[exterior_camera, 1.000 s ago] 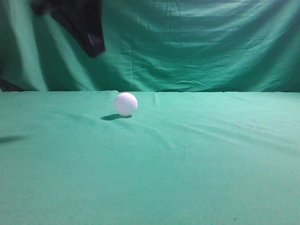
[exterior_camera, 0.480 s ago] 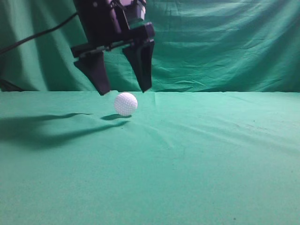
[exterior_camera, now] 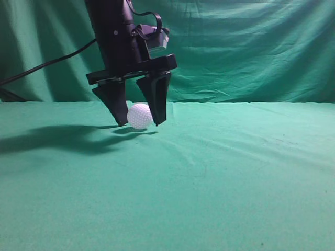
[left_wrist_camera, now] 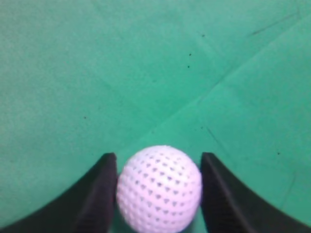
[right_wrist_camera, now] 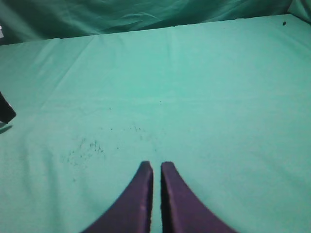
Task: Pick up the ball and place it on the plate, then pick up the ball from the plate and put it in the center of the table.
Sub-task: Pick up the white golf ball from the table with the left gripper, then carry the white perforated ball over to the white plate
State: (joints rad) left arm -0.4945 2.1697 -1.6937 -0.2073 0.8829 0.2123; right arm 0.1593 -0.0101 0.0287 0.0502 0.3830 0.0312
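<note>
The white dimpled ball (exterior_camera: 140,116) rests on the green table (exterior_camera: 220,183), left of the middle and toward the back. My left gripper (exterior_camera: 141,124) has come down over it with one black finger on each side, tips close to the cloth. In the left wrist view the ball (left_wrist_camera: 159,189) fills the space between the fingers of the gripper (left_wrist_camera: 159,156). The left finger touches it and so does the right. My right gripper (right_wrist_camera: 156,165) is shut and empty above bare cloth. The plate is out of view.
A darker green draped backdrop (exterior_camera: 251,47) hangs behind the table. A black cable (exterior_camera: 42,65) runs from the left arm toward the left edge. A dark piece (right_wrist_camera: 6,111) shows at the left edge of the right wrist view.
My left gripper came into view from the upper left and dropped down around the ball. Its fingers have drawn closer together. The ball has not moved.
</note>
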